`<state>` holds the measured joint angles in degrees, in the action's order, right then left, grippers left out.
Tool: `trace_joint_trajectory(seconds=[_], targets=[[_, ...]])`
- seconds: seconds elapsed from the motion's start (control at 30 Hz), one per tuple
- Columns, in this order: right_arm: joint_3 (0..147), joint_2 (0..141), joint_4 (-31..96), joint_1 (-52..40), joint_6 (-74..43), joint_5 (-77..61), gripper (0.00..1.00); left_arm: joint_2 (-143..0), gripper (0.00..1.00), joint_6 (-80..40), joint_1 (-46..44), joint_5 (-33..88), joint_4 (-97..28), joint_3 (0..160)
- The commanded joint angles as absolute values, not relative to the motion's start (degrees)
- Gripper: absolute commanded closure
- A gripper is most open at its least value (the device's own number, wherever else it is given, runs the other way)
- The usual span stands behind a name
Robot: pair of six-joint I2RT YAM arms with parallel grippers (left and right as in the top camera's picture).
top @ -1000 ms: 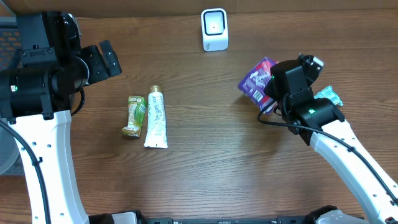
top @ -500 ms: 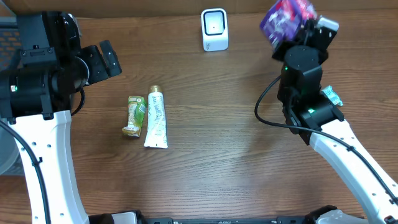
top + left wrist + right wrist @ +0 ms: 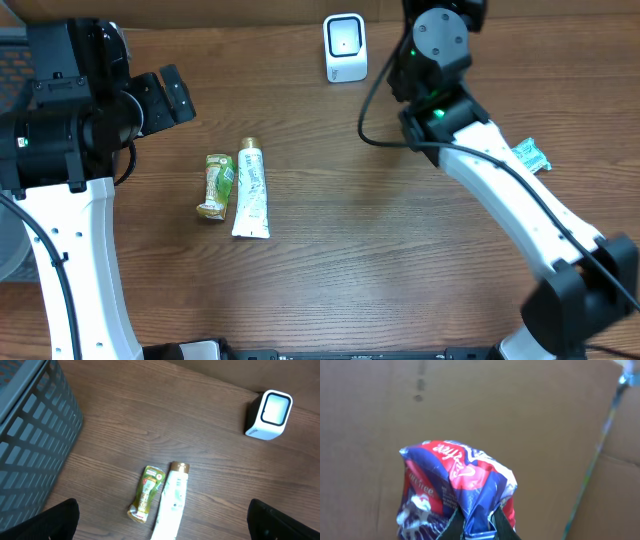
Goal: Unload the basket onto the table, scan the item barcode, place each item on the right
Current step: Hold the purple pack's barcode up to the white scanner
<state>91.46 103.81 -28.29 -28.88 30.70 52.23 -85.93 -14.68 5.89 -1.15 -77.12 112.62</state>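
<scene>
My right gripper [image 3: 479, 521] is shut on a crumpled purple, blue and red packet of Carefree liners, pinching a fold at its lower edge. It is held up in the air facing a cardboard wall. Seen from overhead, the right arm's wrist [image 3: 440, 35] is at the back edge just right of the white scanner [image 3: 345, 47]. The packet and the fingers are out of that view. The scanner [image 3: 269, 414] also shows in the left wrist view. My left gripper [image 3: 162, 510] hangs open above the table's left side [image 3: 170, 95], holding nothing.
A green sachet [image 3: 214, 186] and a white tube [image 3: 251, 188] lie side by side left of centre, below the left gripper. A teal packet [image 3: 530, 155] lies at the right. A grey slatted basket [image 3: 30, 435] stands at the left.
The right arm lifted the packet of liners off the table's right side and swung it up and back toward the scanner, out of the overhead view. The left arm has not moved.
</scene>
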Motion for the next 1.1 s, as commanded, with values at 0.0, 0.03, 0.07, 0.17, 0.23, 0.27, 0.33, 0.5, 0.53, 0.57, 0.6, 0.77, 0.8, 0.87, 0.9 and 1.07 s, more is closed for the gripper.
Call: trace_joint_trajectory(seconds=[0.0,0.03,0.07,0.17,0.23,0.27,0.33,0.5,0.53,0.57,0.6,0.77,0.8,0.87,0.9,1.07], targets=[[92.29,110.93,-35.51,-28.88,45.01,48.31,0.96,-85.6,0.0,-15.27,6.02,-1.52,-76.93,113.01],[92.29,113.06,-39.4,-28.88,46.61,47.94,0.96,-85.6,0.0,-15.27,6.02,-1.52,-76.93,113.01],[92.29,114.98,-43.07,-28.88,47.72,47.22,0.96,-85.6,0.0,-15.27,6.02,-1.52,-76.93,113.01],[92.29,119.35,-48.21,-28.93,49.63,43.59,0.96,-85.6,0.0,-15.27,6.02,-1.52,-76.93,113.01],[92.29,121.45,-47.29,-29.23,49.58,41.47,0.96,-85.6,0.0,-15.27,6.02,-1.52,-76.93,113.01],[92.38,122.34,-46.41,-29.58,49.58,40.34,0.96,-85.6,0.0,-15.27,6.02,-1.52,-76.93,113.01],[93.25,124.55,-45.76,-30.24,49.6,38.87,0.96,-85.6,0.01,-15.27,6.02,-1.52,-76.93,113.01],[100.2,130.04,-45.71,-30.68,49.54,38.06,0.96,-85.6,0.01,-15.27,6.02,-1.52,-76.93,113.01],[101.62,131.0,-45.52,-30.68,49.52,37.47,0.96,-85.6,0.0,-15.27,6.02,-1.52,-76.93,113.01],[103.66,132.27,-44.42,-30.68,49.54,36.25,0.96,-85.6,0.0,-15.27,6.02,-1.52,-76.93,113.01],[104.92,133.08,-42.94,-30.68,49.52,35.11,0.96,-85.6,0.01,-15.25,6.02,-1.52,-76.93,113.01],[110.06,136.9,-40.21,-29.85,49.54,31.68,0.96,-85.6,0.0,-15.25,6.02,-1.52,-76.93,113.01],[110.43,137.47,-40.25,-29.56,49.54,31.29,0.96,-85.6,0.0,-15.27,6.02,-1.52,-76.93,113.01],[110.43,137.86,-40.21,-29.1,49.5,30.09,0.96,-85.6,0.01,-15.27,6.02,-1.52,-76.93,113.03],[110.45,138.08,-40.21,-28.86,49.54,29.43,0.96,-85.6,0.01,-15.27,6.02,-1.52,-76.93,113.01],[110.43,140.25,-40.18,-28.25,49.63,26.48,0.96,-85.6,0.01,-15.27,6.02,-1.52,-76.93,113.01]])
